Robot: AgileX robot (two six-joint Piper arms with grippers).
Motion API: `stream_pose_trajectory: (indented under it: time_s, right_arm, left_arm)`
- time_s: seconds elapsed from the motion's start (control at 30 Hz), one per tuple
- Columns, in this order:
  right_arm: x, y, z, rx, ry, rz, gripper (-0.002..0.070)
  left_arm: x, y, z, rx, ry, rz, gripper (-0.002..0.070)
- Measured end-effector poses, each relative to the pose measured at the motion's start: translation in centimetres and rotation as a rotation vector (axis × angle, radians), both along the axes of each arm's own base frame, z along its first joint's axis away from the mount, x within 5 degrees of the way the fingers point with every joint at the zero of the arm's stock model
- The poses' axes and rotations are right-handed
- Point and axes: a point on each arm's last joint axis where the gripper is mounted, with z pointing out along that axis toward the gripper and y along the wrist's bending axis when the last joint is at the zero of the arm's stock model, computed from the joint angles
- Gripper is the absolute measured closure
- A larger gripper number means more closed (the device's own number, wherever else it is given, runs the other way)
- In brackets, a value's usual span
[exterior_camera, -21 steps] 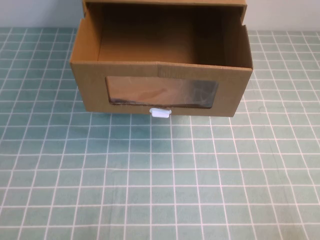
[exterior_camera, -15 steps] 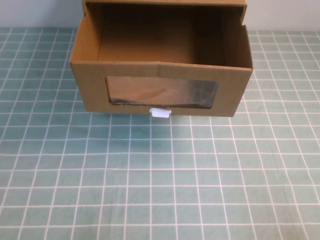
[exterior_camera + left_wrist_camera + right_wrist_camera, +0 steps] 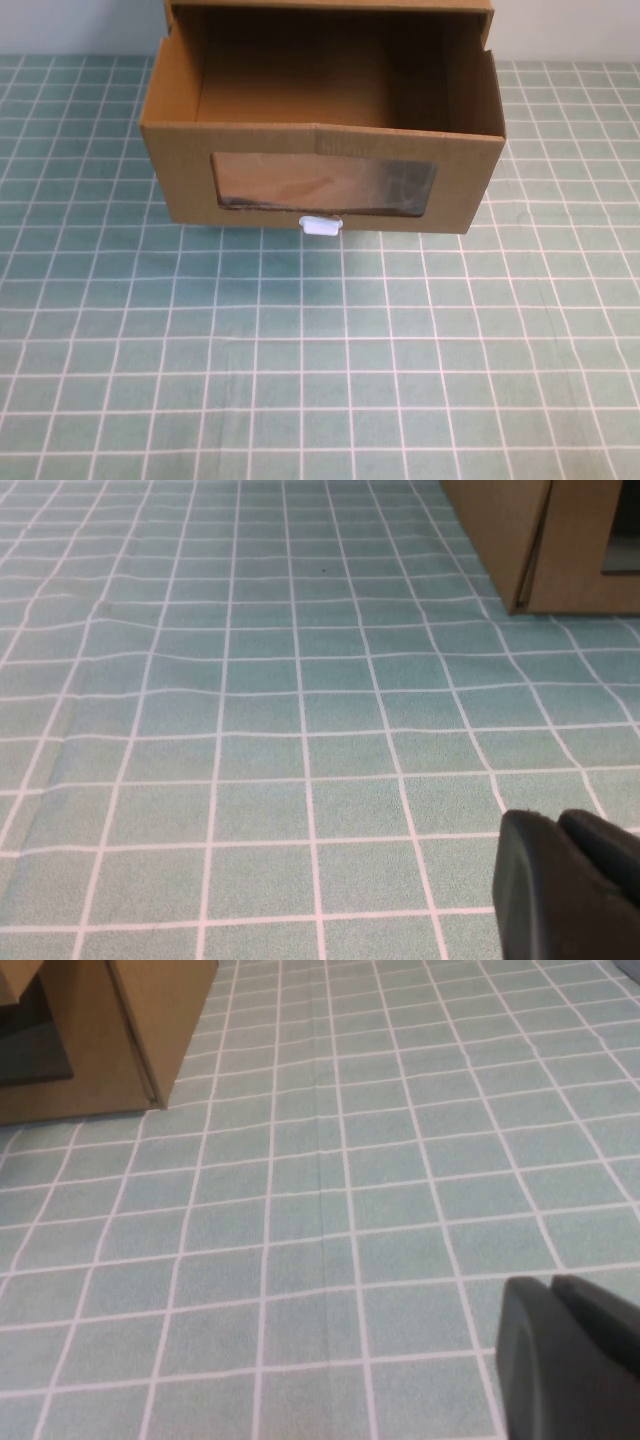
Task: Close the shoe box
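The shoe box (image 3: 178, 170) is brown cardboard and stands at the back middle of the table in the high view. Its drawer is pulled out toward me and is open at the top and empty. The drawer front has a wide clear window (image 3: 325, 185) with a small white pull tab (image 3: 321, 226) below it. The outer sleeve (image 3: 330, 6) shows behind it. Neither arm shows in the high view. My left gripper (image 3: 556, 822) is shut and empty above the mat, well short of a box corner (image 3: 520, 540). My right gripper (image 3: 550, 1285) is shut and empty, also apart from the box (image 3: 150, 1020).
A green mat with a white grid (image 3: 320, 360) covers the table in front of the box and on both sides of it. A pale wall runs behind the box.
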Motion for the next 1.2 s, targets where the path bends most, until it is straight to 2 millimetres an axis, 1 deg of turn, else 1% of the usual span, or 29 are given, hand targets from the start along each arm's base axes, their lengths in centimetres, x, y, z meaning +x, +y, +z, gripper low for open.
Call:
stream_pose_trajectory:
  time_s: [0.57, 0.67, 0.83, 0.9, 1.0, 1.1, 1.17, 1.2]
  right_arm:
    - [0.0, 0.0, 0.0, 0.0, 0.0, 0.0, 0.0687]
    - [0.0, 0.0, 0.0, 0.0, 0.0, 0.0, 0.0687]
    - [0.0, 0.0, 0.0, 0.0, 0.0, 0.0, 0.0687]
    - [0.0, 0.0, 0.0, 0.0, 0.0, 0.0, 0.0687]
    - [0.0, 0.0, 0.0, 0.0, 0.0, 0.0, 0.0687]
    - [0.0, 0.0, 0.0, 0.0, 0.0, 0.0, 0.0687]
    - [0.0, 0.0, 0.0, 0.0, 0.0, 0.0, 0.0687]
    - [0.0, 0.0, 0.0, 0.0, 0.0, 0.0, 0.0688]
  left_arm:
    - [0.0, 0.0, 0.0, 0.01, -0.003, 0.001, 0.068]
    - [0.1, -0.1, 0.4, -0.081, -0.036, 0.006, 0.068]
    - [0.3, -0.2, 2.0, -0.338, -0.184, 0.038, 0.068]
    - [0.4, -0.1, 2.5, -0.392, -0.236, 0.048, 0.068]
    - [0.4, 0.1, 3.0, -0.429, -0.294, 0.057, 0.068]
    - [0.3, 0.0, 3.0, -0.508, -0.268, 0.063, 0.068]
    - [0.5, -0.3, 3.3, -0.527, -0.18, 0.058, 0.068]
    - [0.6, -0.4, 3.8, -0.523, -0.124, 0.054, 0.068]
